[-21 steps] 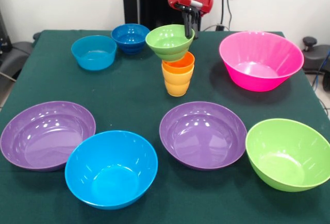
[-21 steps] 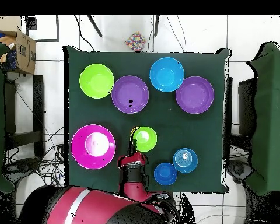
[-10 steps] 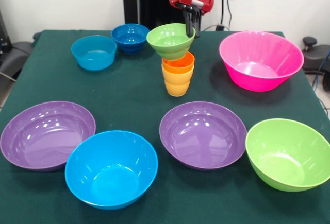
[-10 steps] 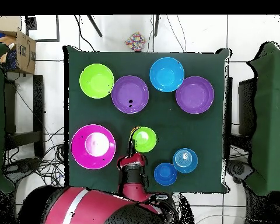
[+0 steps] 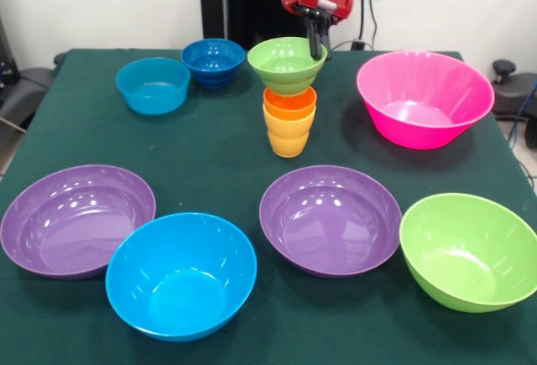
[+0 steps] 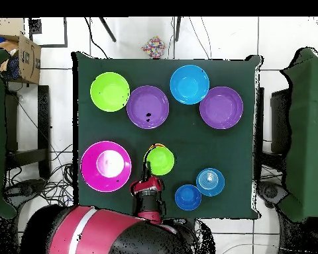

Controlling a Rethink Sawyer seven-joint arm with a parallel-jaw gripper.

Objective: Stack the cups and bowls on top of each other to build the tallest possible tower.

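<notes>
The orange cup sits nested in the yellow-orange cup at mid-table. Right over them is the small green bowl, upright and nearly level. Whether its base touches the orange cup I cannot tell. My gripper is shut on the bowl's right rim, with one finger inside and one outside. In the overhead view the small green bowl hides the cups, and the gripper holds its rim on the left side. The small light blue bowl and the small dark blue bowl stand at the far left.
A large pink bowl stands to the right of the cups. Along the near side are a purple bowl, a large blue bowl, a second purple bowl and a large green bowl. A cardboard box sits off the table.
The gripper has carried the small green bowl to the right. The bowl has gone from tilted above the cups to nearly level over them.
</notes>
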